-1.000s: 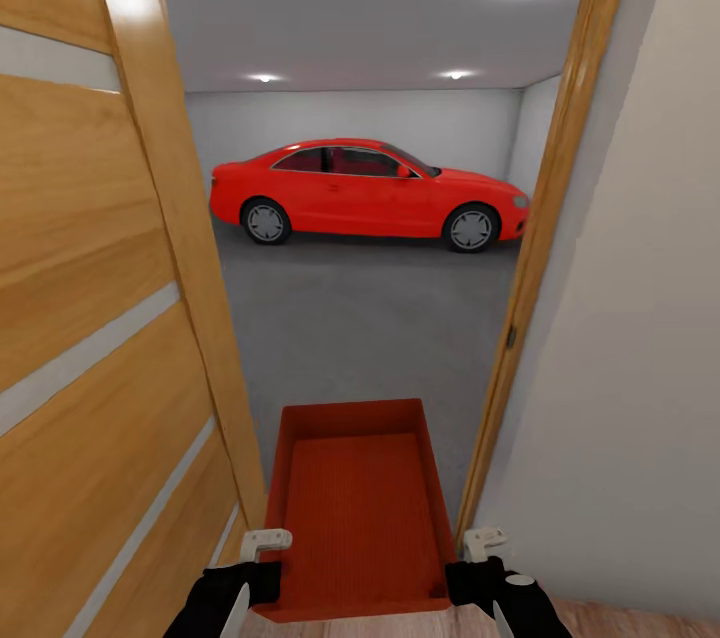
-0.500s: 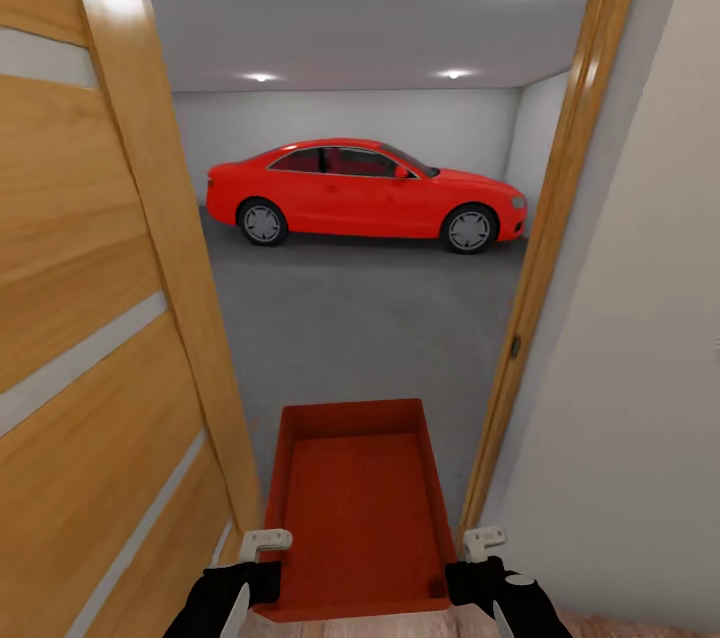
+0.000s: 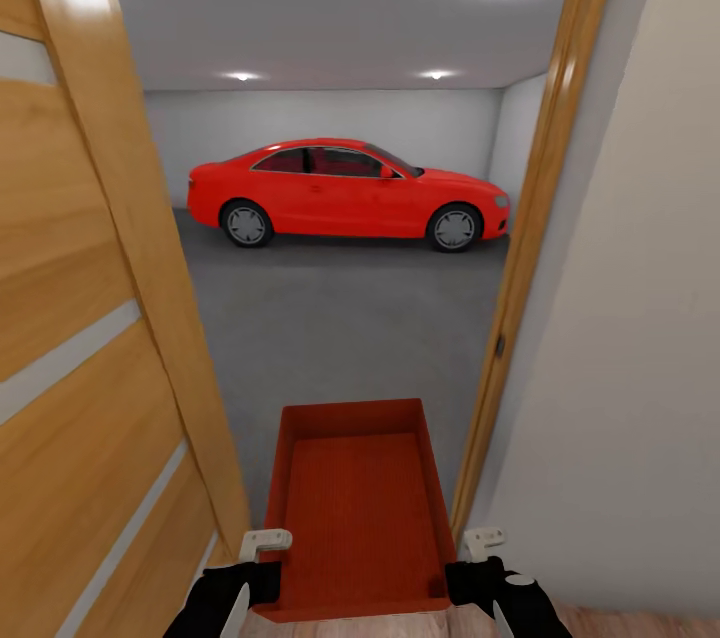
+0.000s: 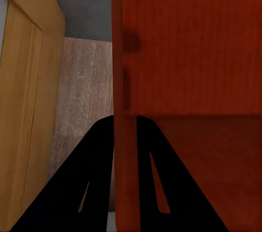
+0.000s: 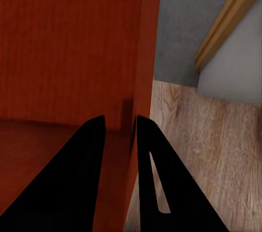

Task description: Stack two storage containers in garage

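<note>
I carry one red-orange storage container [image 3: 358, 508] low in front of me, in the doorway to the garage. My left gripper [image 3: 255, 583] is shut on its left wall, and the left wrist view shows the fingers [image 4: 98, 150] astride that wall [image 4: 124, 79]. On the other side, my right gripper [image 3: 472, 580] is shut on the right wall, fingers [image 5: 147, 150] either side of it [image 5: 143, 68]. Ahead lies the garage's dark grey floor [image 3: 350, 328] with pale grey walls.
An open wooden door [image 3: 90, 318] stands close on my left. The wooden door frame [image 3: 530, 218] and a beige wall [image 3: 630, 368] are close on my right. A red car [image 3: 345, 193] is parked across the far end of the garage. Light wood planks [image 5: 213, 155] lie underneath.
The whole view has shifted slightly: the door, the frame and the car all slid left. The container stays held the same way.
</note>
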{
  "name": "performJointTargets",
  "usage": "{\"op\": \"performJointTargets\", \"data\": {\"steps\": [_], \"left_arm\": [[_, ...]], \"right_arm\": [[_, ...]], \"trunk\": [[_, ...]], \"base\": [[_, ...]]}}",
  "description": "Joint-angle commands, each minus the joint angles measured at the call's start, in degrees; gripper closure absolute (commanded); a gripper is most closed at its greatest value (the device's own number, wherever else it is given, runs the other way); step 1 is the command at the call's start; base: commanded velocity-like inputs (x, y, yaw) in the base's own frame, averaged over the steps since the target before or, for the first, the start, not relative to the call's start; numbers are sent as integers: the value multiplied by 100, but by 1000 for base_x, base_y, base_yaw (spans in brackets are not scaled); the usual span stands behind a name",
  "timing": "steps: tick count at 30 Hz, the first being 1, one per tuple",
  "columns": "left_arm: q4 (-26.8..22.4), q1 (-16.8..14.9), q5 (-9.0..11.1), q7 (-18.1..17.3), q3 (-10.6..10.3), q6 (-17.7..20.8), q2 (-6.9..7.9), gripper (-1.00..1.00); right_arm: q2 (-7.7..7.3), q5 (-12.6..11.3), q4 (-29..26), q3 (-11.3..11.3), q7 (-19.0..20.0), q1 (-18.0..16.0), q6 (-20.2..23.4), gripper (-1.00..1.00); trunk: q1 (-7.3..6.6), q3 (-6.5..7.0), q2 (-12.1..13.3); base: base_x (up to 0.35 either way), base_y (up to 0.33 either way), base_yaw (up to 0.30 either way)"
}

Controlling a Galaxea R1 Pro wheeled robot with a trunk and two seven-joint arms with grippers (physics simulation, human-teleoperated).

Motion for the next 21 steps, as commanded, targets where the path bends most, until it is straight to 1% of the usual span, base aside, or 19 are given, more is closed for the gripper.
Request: {"op": "performJointTargets", "data": {"steps": [1, 8, 12, 21], "left_arm": [[-22, -7, -142, 24, 53, -102, -9, 100], [-22, -7, -142, 24, 54, -102, -9, 100], [-22, -7, -142, 24, 53, -102, -9, 100], [-22, -7, -142, 24, 53, -102, -9, 100]], "right_arm": [[166, -78, -4, 0, 118, 1, 44, 100], [165, -79, -8, 0, 118, 1, 44, 100], [165, -79, -5, -5, 115, 1, 44, 100], [165, -78, -5, -8, 116, 1, 36, 100]], "trunk": [[6, -13, -12], [6, -13, -12], [6, -13, -12], [6, -13, -12]], "base": [[276, 11, -2], [307, 2, 0], [68, 0, 0], [6, 0, 0]]}}
